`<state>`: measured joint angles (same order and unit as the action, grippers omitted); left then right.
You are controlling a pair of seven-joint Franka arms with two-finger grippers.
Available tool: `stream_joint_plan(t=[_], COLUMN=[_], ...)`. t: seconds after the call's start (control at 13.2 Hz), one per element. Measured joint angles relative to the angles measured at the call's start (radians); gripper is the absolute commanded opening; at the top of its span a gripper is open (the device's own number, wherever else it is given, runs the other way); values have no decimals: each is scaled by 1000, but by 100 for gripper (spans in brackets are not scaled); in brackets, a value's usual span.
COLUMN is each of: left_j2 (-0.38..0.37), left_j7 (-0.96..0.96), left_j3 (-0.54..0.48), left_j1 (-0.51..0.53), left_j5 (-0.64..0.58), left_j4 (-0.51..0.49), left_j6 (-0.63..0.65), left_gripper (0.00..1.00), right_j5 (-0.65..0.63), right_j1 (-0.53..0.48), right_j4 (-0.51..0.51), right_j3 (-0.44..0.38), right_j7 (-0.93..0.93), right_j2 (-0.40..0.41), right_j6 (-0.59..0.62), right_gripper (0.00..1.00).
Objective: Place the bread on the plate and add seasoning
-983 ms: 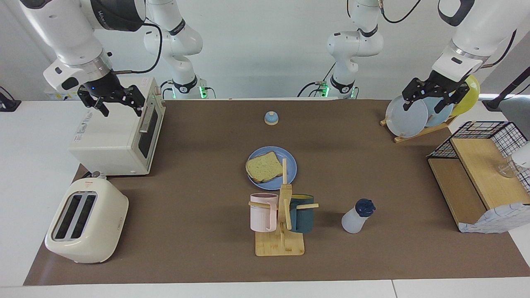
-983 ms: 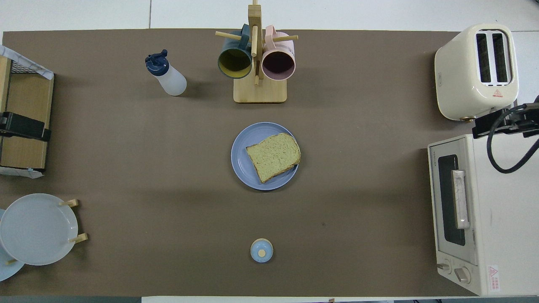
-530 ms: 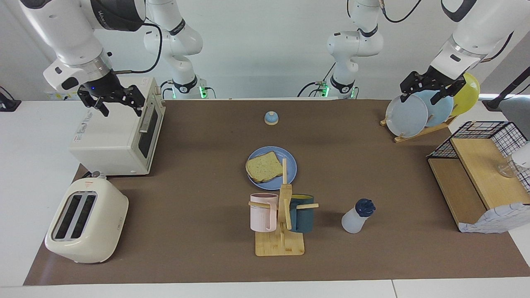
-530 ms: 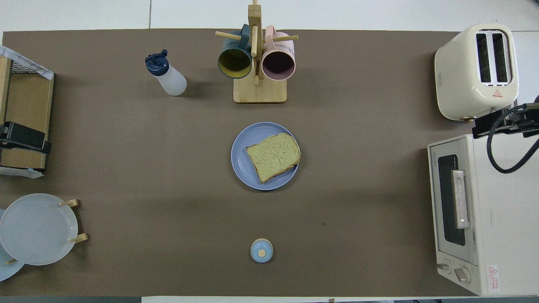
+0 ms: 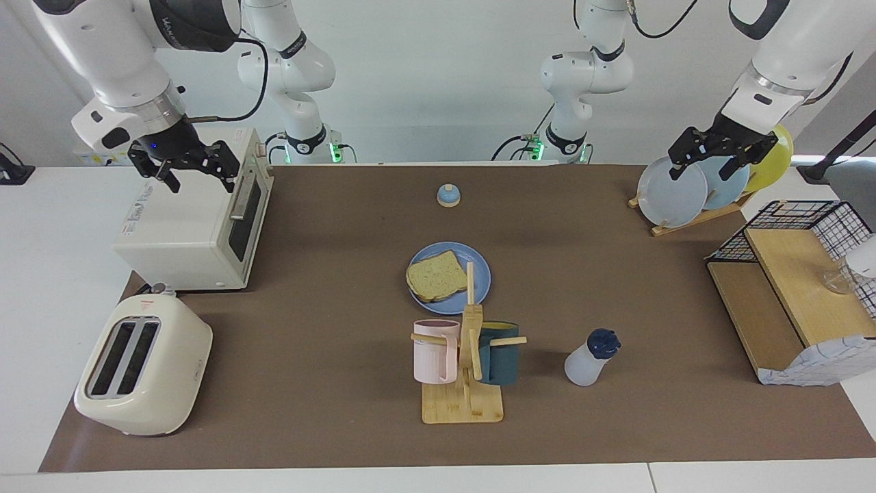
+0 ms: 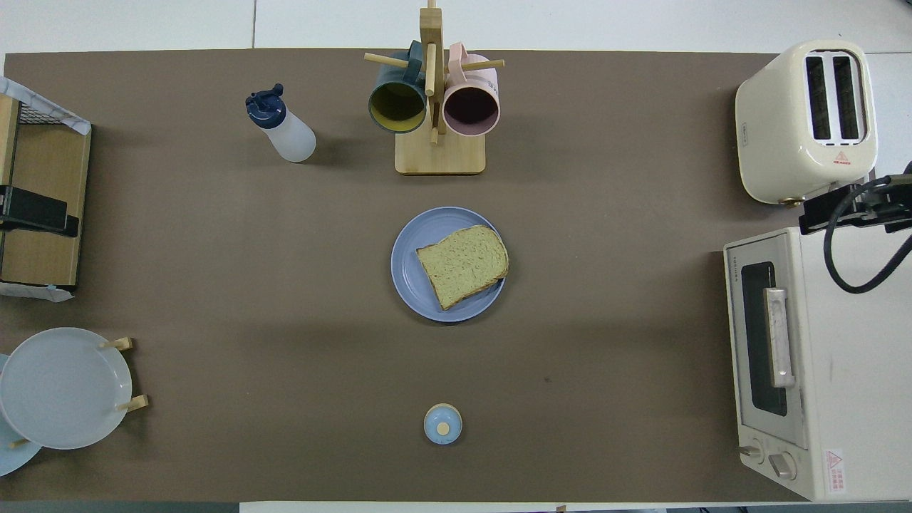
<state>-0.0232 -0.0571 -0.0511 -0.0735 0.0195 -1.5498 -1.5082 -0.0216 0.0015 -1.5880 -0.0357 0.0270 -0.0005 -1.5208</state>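
Observation:
The bread [image 5: 436, 276] [image 6: 463, 265] lies flat on the round blue plate [image 5: 460, 248] [image 6: 410, 260] in the middle of the brown mat. The seasoning [image 5: 588, 359] [image 6: 285, 128], a whitish bottle with a navy cap, stands upright farther from the robots than the plate, toward the left arm's end, beside the mug rack. My right gripper [image 5: 198, 174] [image 6: 848, 206] hangs open and empty over the toaster oven. My left gripper [image 5: 701, 168] [image 6: 35, 217] hangs open and empty over the wire shelf. Neither touches a task object.
A toaster oven [image 5: 191, 226] and a cream toaster [image 5: 140, 363] stand at the right arm's end. A wooden rack with two mugs [image 5: 465, 363] stands just past the plate. A small bell [image 5: 448, 196] sits nearer the robots. A plate rack [image 5: 705, 185] and a wire shelf [image 5: 794, 301] fill the left arm's end.
My left gripper has shifted slightly over the wire shelf, still open. The right arm, bread, plate and seasoning have not moved.

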Motion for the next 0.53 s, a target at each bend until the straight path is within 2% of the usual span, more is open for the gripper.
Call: stream_joint_plan(t=[0.53], left_j2=[0], left_j7=[-4], left_j3=[2], left_j1=[4], left_j5=[-31], left_j4=[-2], left_j6=[-5], left_gripper=[100], right_j5=[0], right_j1=[0], right_j4=[0], right_j3=[0], right_j7=[0], right_j2=[0], right_j6=[0], right_gripper=[100])
